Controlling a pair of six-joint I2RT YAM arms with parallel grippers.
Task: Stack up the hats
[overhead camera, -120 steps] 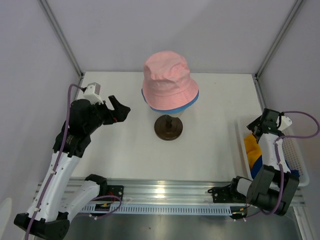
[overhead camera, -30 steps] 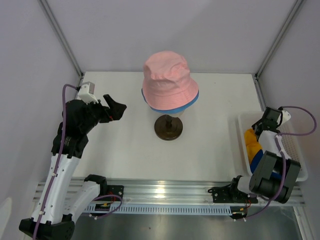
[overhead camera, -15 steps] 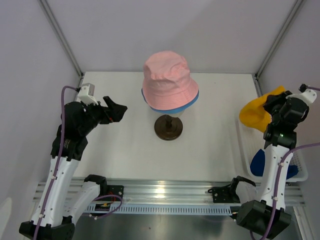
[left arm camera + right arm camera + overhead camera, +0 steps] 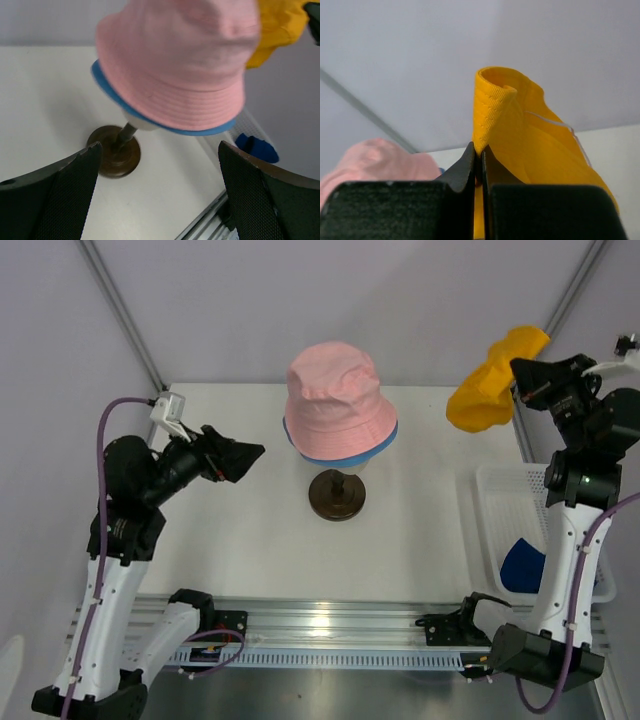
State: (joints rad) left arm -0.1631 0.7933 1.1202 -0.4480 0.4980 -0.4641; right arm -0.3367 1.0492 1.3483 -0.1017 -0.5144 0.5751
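- Pinching the yellow-orange hat (image 4: pixel 495 380) by its brim, the right fingers (image 4: pixel 460 175) hold it high above the counter (image 4: pixel 240 540).
- Left fingers (image 4: pixel 65 200) gape wide, empty, facing pink hat (image 4: pixel 335 400) atop light blue hat (image 4: pixel 102 82).
- Navy hat (image 4: pixel 522 565) lies in basket (image 4: pixel 480 530).

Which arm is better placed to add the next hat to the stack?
Right. The right gripper is shut on the yellow-orange hat, held in the air to the right of the pink hat. The left gripper is open and empty.
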